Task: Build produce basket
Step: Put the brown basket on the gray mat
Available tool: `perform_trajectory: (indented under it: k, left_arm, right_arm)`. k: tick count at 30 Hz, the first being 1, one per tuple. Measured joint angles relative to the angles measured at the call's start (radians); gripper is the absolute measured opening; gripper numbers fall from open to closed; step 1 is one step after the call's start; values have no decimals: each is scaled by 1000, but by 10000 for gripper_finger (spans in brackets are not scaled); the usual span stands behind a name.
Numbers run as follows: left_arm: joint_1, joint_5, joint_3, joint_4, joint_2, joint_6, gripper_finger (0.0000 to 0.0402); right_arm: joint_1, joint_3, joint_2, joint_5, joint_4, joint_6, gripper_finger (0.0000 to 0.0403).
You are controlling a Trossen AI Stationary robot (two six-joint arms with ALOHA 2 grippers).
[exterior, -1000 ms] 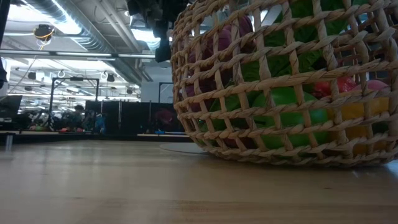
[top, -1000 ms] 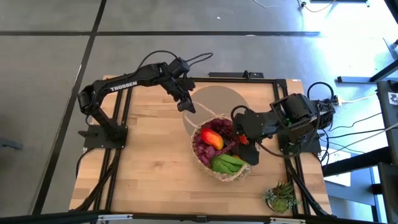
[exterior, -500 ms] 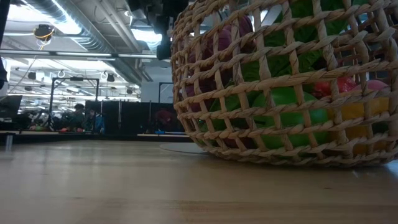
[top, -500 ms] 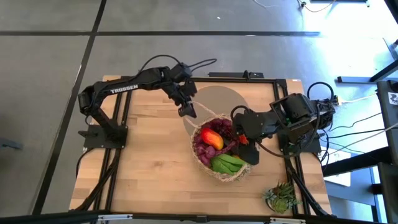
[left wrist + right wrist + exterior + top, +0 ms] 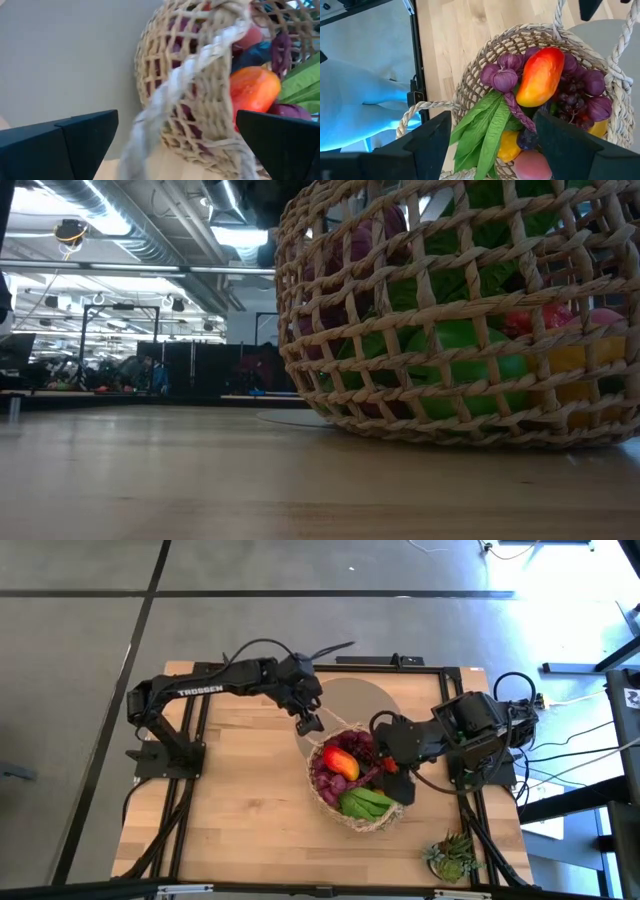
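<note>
The wicker basket [image 5: 352, 780] sits on the table [image 5: 240, 810], already loaded with produce: a red-orange mango [image 5: 341, 762], purple grapes [image 5: 325, 783] and green leafy stalks [image 5: 365, 802]. The left gripper [image 5: 309, 723] hangs at the basket's far rim, fingers [image 5: 75, 142] spread wide with the rope handle [image 5: 200, 60] running between them, gripping nothing. The right gripper [image 5: 392, 778] hovers over the basket's near-right side, fingers [image 5: 432, 145] well apart and empty. The risk, as I judge it: if the left fingers close off-centre on the loose handle, it could slip free or drag the basket sideways, tipping produce out against the right arm.
</note>
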Motion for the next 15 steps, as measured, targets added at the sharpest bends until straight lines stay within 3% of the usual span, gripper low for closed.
perform_trajectory:
  k: [7, 15]
  left_arm:
    - [-43, -6, 0, 23, 0, -8, 396]
    - [-73, -82, 0, 19, 0, -25, 396]
  right_arm:
    - [0, 0, 0, 12, 2, 28, 280]
    - [-5, 0, 0, 39, 2, 27, 280]
